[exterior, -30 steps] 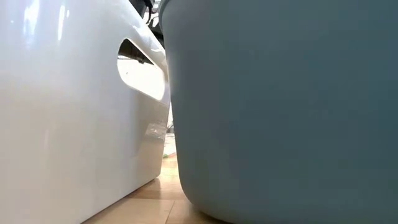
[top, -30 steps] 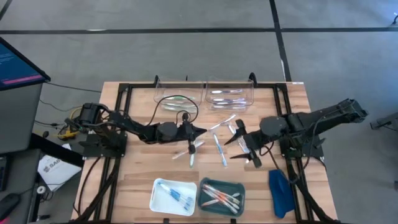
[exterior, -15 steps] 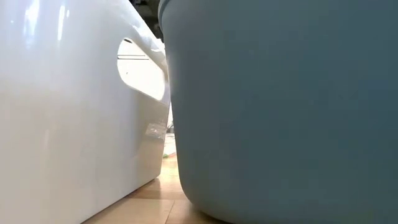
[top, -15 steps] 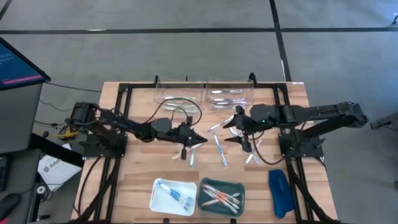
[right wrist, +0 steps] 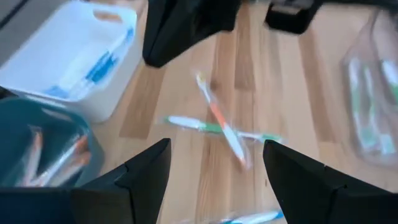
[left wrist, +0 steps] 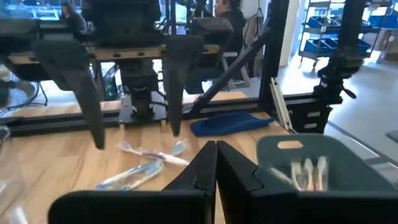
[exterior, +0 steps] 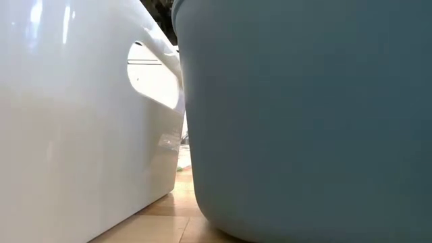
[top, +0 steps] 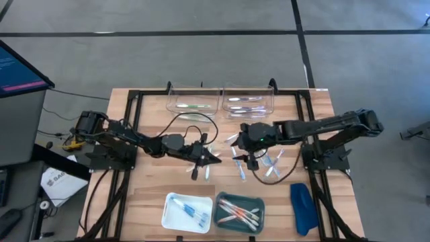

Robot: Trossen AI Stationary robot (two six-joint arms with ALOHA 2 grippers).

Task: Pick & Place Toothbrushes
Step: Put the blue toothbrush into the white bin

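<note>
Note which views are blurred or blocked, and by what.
Low view: blocked by the white bin and teal bin right at the lens. Right wrist view: motion-smeared, the crossed toothbrushes streaked. Left wrist view: foreground fingers soft. High view: clear.

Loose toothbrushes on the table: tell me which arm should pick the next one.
Right. The right gripper is open, with the crossed toothbrushes framed between its fingers in its wrist view. The left gripper is shut nearby and would probably have to open first.
</note>
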